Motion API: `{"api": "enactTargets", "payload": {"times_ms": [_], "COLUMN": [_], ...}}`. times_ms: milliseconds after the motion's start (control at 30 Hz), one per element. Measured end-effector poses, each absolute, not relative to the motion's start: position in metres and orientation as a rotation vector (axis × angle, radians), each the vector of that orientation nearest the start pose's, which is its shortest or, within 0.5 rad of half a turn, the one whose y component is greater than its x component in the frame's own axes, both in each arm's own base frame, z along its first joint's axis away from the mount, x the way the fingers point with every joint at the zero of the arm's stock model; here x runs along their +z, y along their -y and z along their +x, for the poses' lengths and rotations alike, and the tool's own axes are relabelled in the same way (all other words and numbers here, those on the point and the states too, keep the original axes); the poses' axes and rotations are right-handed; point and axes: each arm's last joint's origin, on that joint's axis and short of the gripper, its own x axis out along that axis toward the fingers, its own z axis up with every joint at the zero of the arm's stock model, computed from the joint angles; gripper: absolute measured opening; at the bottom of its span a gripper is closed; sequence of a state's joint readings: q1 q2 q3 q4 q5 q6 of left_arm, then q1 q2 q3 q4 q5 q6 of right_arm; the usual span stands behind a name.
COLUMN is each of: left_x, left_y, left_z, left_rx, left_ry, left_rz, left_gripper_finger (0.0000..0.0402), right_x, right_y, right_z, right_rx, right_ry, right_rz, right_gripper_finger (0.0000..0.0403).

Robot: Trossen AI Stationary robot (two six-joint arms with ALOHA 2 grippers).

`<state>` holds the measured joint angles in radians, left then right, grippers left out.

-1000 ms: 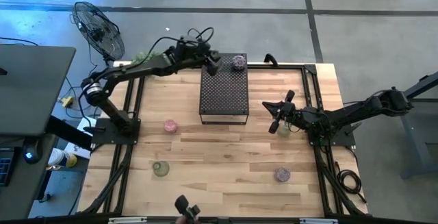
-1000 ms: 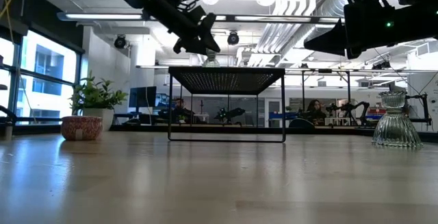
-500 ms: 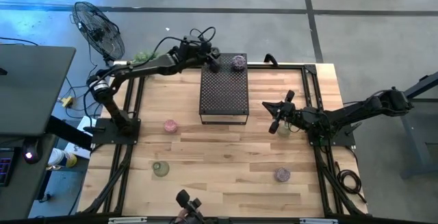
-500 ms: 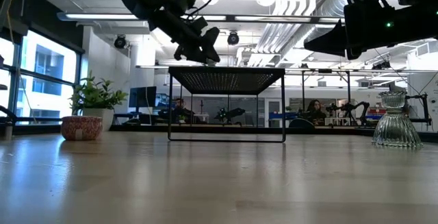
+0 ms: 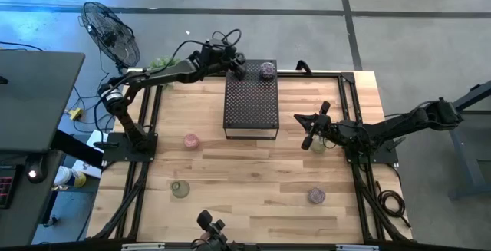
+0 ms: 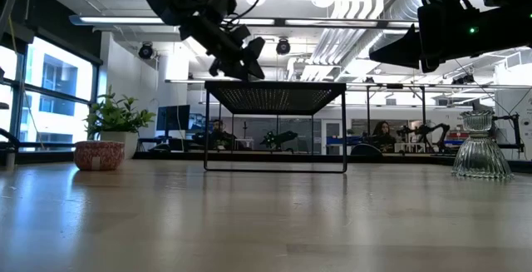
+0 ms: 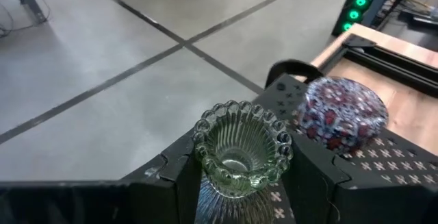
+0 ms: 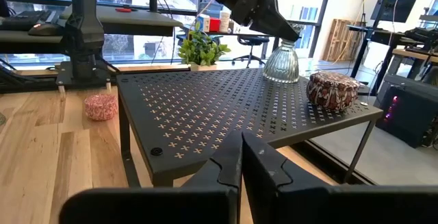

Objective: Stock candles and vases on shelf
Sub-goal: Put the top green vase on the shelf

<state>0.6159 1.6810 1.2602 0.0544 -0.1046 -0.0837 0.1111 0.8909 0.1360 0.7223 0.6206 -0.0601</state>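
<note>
On the near left of the table (image 5: 253, 197) sits a vase (image 5: 180, 189), with a candle (image 5: 190, 140) a little farther back. The left gripper (image 7: 241, 203) is at the shelf's (image 5: 251, 101) far left corner, its fingers (image 7: 179, 176) narrow around a ribbed vase (image 7: 243, 148) standing on the mesh beside a mottled candle (image 7: 342, 113). That glass looks hard, slick and chippable, so I'd judge a low hold on the ribbed body safest, with a gentle release. Right of the shelf, the right gripper (image 5: 309, 128) hovers over the table with its fingers closed and nothing between them, a third vase (image 6: 480, 147) close by. The last candle (image 5: 316, 196) sits near right; squat and stiff, it should take a plain side grip.
</note>
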Motion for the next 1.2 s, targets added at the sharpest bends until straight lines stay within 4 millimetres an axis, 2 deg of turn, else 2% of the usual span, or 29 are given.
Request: {"api": "enactTargets", "payload": {"times_ms": [133, 367, 500, 967, 1200], "left_x": [0.286, 0.286, 0.287, 0.291, 0.31], "left_y": [-0.226, -0.226, -0.226, -0.225, -0.227], "left_z": [0.315, 0.315, 0.314, 0.31, 0.312], "left_rx": [0.717, 0.721, 0.736, 0.77, 0.789], "left_ry": [-0.332, -0.327, -0.331, -0.339, -0.368], "left_rz": [-0.178, -0.185, -0.182, -0.156, -0.106], "left_gripper_finger": [0.0165, 0.0222, 0.0242, 0.0245, 0.0245], "right_x": [0.182, 0.182, 0.182, 0.182, 0.182], "right_y": [-0.002, -0.002, -0.002, -0.001, -0.001], "right_z": [0.166, 0.166, 0.166, 0.166, 0.166], "right_rx": [-0.509, -0.509, -0.509, -0.509, -0.509], "right_ry": [-0.046, -0.046, -0.046, -0.047, -0.047], "right_rz": [-0.071, -0.071, -0.071, -0.071, -0.071], "right_gripper_finger": [0.0001, 0.0001, 0.0001, 0.0001, 0.0001]}}
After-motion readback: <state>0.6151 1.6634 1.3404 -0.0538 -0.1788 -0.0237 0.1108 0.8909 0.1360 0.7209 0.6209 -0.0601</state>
